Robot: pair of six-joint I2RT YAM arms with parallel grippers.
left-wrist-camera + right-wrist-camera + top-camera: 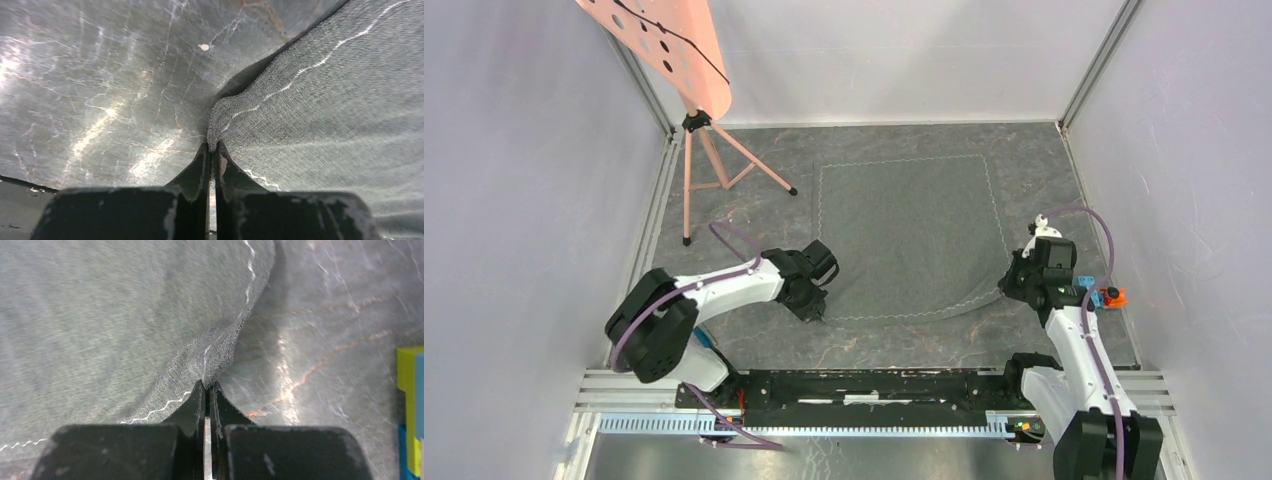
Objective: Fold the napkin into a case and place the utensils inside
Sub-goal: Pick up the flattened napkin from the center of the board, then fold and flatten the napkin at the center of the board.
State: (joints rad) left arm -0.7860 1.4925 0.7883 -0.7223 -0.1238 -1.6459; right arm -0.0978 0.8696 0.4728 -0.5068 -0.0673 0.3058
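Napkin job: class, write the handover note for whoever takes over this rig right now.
Left gripper: shut on the napkin's near left corner.
Right gripper: shut on its near right corner.
Napkin: spread open on the floor, no fold yet.
Coloured pieces at the right wrist view's edge: cut off, blocky, not the utensils.
Done: both corners pinched.
Left: fold the case, put utensils inside.

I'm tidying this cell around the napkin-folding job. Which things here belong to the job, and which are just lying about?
Job:
napkin, pinched at its near corners by the left end effector and the right end effector

Lying about:
pink stand
blue and orange block
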